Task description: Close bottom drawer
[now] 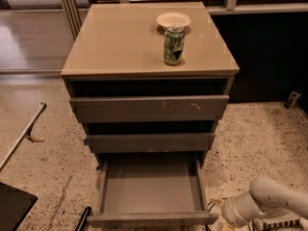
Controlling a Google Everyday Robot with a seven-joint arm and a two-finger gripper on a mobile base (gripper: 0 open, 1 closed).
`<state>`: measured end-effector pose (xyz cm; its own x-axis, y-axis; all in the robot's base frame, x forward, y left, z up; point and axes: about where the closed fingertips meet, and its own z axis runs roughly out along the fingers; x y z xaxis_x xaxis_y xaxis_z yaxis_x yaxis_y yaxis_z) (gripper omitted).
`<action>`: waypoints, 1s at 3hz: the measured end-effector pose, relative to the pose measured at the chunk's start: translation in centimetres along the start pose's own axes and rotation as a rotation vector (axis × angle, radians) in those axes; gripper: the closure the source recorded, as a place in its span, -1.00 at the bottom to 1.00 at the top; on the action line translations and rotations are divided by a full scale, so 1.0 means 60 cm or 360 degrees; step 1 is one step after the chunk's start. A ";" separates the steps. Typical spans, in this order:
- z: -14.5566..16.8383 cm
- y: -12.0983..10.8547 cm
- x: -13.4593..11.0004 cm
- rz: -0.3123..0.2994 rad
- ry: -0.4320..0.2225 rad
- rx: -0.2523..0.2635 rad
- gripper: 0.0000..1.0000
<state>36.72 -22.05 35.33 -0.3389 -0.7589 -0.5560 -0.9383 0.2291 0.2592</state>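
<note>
The bottom drawer [151,186] is pulled far out of the grey cabinet, and its flat grey tray is bare. Its narrow front panel [151,219] lies along the bottom edge of the view. My gripper [217,214] is at the drawer's front right corner, low in the view and partly cut off by the frame's bottom edge. The white arm [269,201] reaches in from the lower right. I cannot tell if the gripper touches the panel.
The mid drawer [150,142] and the scratched top drawer [149,108] each stick out slightly. A green can [173,44] and a white bowl [173,19] stand on the cabinet top [120,42]. A dark object [14,206] sits on the floor at lower left.
</note>
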 end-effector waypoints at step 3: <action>0.174 -0.049 0.146 0.0340 -0.0080 -0.0015 0.54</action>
<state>35.79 -23.03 21.45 -0.5335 -0.6622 -0.5263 -0.8440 0.3757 0.3829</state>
